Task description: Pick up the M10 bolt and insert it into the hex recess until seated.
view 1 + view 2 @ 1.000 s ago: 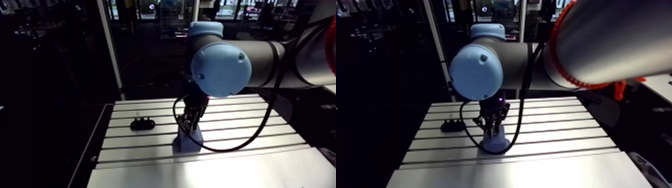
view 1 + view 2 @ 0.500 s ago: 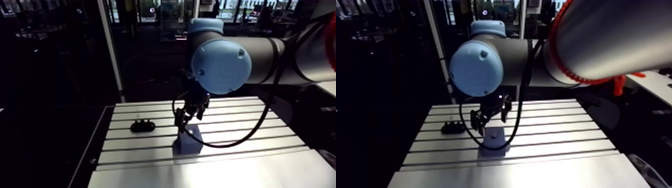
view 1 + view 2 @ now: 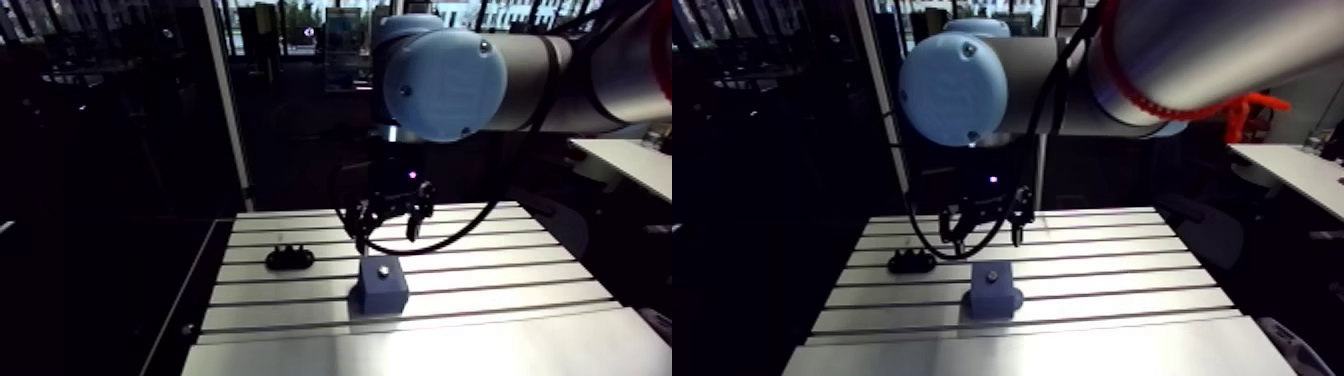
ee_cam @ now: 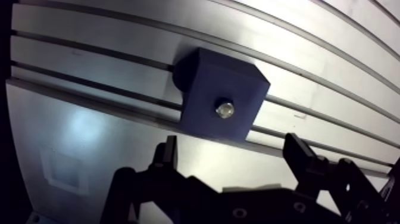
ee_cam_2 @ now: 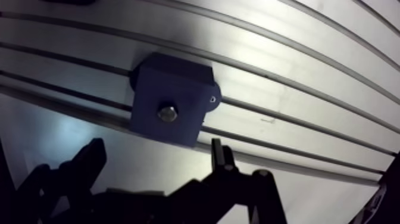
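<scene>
Plainly the bolt (image 4: 224,110) sits in the blue block (image 4: 205,74), end effector (image 4: 232,146) spread wide, empty.

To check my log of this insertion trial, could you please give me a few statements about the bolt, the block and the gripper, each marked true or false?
1. The bolt sits in the top face of the blue block. True.
2. The gripper is shut on the bolt. False: its fingers are open and empty, raised clear of the block.
3. The blue block lies tipped over beside the table. False: it stands upright on the table, across its slots.
4. A small black part lies on the table, apart from the block. True.
</scene>
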